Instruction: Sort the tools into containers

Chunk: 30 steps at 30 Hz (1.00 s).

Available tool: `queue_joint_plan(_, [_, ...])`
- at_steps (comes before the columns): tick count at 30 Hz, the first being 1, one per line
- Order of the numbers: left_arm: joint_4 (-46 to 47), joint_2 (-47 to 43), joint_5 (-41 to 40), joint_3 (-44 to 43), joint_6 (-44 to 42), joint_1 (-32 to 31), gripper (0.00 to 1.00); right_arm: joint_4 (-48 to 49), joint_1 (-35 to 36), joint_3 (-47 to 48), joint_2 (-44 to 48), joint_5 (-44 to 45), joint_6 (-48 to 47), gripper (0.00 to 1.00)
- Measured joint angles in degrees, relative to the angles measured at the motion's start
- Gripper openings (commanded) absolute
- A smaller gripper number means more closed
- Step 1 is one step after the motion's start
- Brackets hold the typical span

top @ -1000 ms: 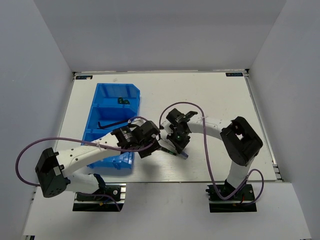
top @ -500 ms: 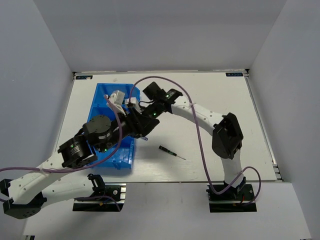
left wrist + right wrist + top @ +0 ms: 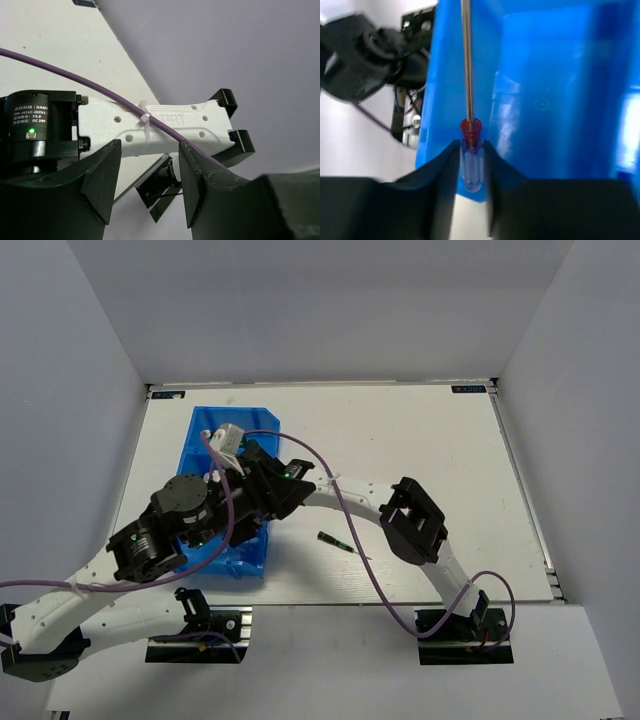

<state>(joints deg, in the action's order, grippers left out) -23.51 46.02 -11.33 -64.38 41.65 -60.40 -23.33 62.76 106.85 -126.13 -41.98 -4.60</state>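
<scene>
The blue bins (image 3: pixel 200 440) stand in a row at the left of the table; both arms cover most of them and hide what lies inside. My right gripper (image 3: pixel 471 150) is shut on the clear-blue handle of the red-blue screwdriver (image 3: pixel 470 131). The shaft points away, over the rim of a blue bin (image 3: pixel 555 90). In the top view this gripper (image 3: pixel 268 495) hangs over the near bins. My left gripper (image 3: pixel 150 185) is open and empty, raised in the air and facing the right arm's white link (image 3: pixel 165 127); in the top view it (image 3: pixel 262 458) is just right of the bins. The green-black screwdriver (image 3: pixel 333 542) lies on the table.
The left arm's big black joints (image 3: pixel 180 508) rise high over the near bin. The right arm's elbow (image 3: pixel 410 518) sits above the table's middle right. White walls close the table in on three sides.
Both grippers rose from the table's middle, the right one carrying the red-blue screwdriver over the bins. The right elbow has since swung left. The green-black screwdriver stays on the table.
</scene>
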Motion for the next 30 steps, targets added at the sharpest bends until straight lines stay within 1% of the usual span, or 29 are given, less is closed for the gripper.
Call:
queue_joint_plan(1, [-0.02, -0.87, 0.0, 0.2, -0.04, 0.0, 0.6, 0.7, -0.02, 0.07, -0.04, 0.76, 1.18, 0.39])
queue_joint_plan(2, [-0.28, -1.81, -0.09, 0.26, -0.04, 0.0, 0.6, 1.2, -0.09, 0.42, -0.17, 1.42, 2.01, 0.51])
queue_joint_plan(3, [-0.44, -2.71, -0.15, 0.26, 0.0, 0.0, 0.6, 1.57, -0.13, 0.9, -0.28, 1.99, 2.89, 0.52])
queue_joint_plan(4, [-0.7, -3.39, -0.28, 0.26, 0.11, 0.0, 0.6, 2.19, -0.24, 1.38, -0.37, 2.58, 3.19, 0.56])
queue_joint_plan(6, [-1.62, -4.68, -0.72, 0.26, 0.24, 0.0, 0.6, 3.06, -0.63, 2.01, -0.35, 3.41, 3.74, 0.56])
queue_joint_plan(8, [-2.51, -5.31, -1.33, 0.26, 0.5, 0.0, 0.56, 3.93, -1.25, 2.19, -0.35, 3.98, 4.07, 0.56])
queue_joint_plan(9, [-3.08, -5.35, -1.49, 0.26, 0.66, 0.0, 0.47, 3.93, -1.64, 2.16, -0.26, 4.15, 4.22, 0.55])
queue_joint_plan(10, [-3.52, -5.35, -1.57, 0.26, 0.94, 0.0, 0.4, 3.87, -2.16, 2.08, -0.2, 4.28, 4.26, 0.51])
queue_joint_plan(11, [-3.91, -5.35, -1.66, 0.26, 1.09, 0.0, 0.34, 3.89, -2.82, 1.88, 0.04, 4.35, 4.31, 0.45])
queue_joint_plan(12, [-4.37, -5.4, -1.7, 0.26, 1.22, 0.0, 0.24, 3.98, -3.58, 1.33, 0.59, 4.48, 4.26, 0.25])
queue_joint_plan(14, [-5.38, -5.66, -1.81, 0.26, 1.64, 0.0, 0.14, 3.48, -5.75, -0.7, 2.71, 5.35, 4.44, 0.0])
queue_joint_plan(15, [-5.97, -5.81, -1.95, 0.26, 1.92, 0.0, 0.08, 3.08, -6.86, -1.51, 3.76, 5.95, 4.35, 0.0])
queue_joint_plan(17, [-8.11, -6.34, -3.06, 0.15, 3.06, 0.0, 0.02, 1.7, -10.03, -3.56, 6.69, 8.26, 4.72, 0.0])
queue_joint_plan(18, [-9.86, -6.49, -3.69, -0.07, 3.74, 0.0, 0.0, 0.72, -11.67, -4.48, 8.17, 9.31, 4.72, 0.0])
queue_joint_plan(20, [-13.79, -5.77, -4.96, -1.38, 5.35, 0.0, 0.0, -1.27, -15.37, -6.49, 11.41, 11.91, 4.02, 0.0])
queue_joint_plan(21, [-15.69, -4.52, -5.46, -2.4, 6.08, 0.0, 0.03, -2.93, -17.77, -7.26, 13.0, 13.53, 3.3, 0.0])
queue_joint_plan(22, [-17.22, -2.73, -5.4, -3.5, 6.62, 0.04, 0.13, -4.15, -19.8, -8.2, 14.53, 15.17, 2.6, 0.1])
queue_joint_plan(23, [-18.93, 0.48, -4.94, -4.98, 6.45, 0.24, 0.18, -5.42, -21.86, -9.11, 15.96, 16.48, 1.99, 0.29])
queue_joint_plan(24, [-20.33, 4.94, -3.85, -7.08, 5.75, 0.52, 0.27, -6.95, -24.11, -10.23, 17.38, 17.59, 0.96, 0.45])
queue_joint_plan(25, [-21.29, 10.69, -2.1, -9.64, 4.24, 0.66, 0.41, -8.41, -26.23, -11.43, 18.67, 18.29, -0.11, 0.53])
queue_joint_plan(26, [-22.64, 17.11, -0.07, -12.81, 1.27, 0.61, 0.56, -9.99, -28.46, -12.83, 20.06, 18.49, -1.53, 0.58])
queue_joint_plan(28, [-23.91, 32.59, 4.2, -20.41, -5.27, 0.02, 0.63, -13.51, -32.94, -15.85, 22.73, 18.27, -4.28, 0.6])
queue_joint_plan(29, [-23.96, 40.35, 6.23, -23.71, -8.76, -0.31, 0.71, -15.04, -34.97, -17.81, 24.37, 17.86, -5.62, 0.62])
queue_joint_plan(30, [-23.63, 46.29, 7.67, -25.24, -12.28, -0.63, 0.73, -16.2, -36.57, -19.78, 25.97, 17.57, -6.6, 0.62])
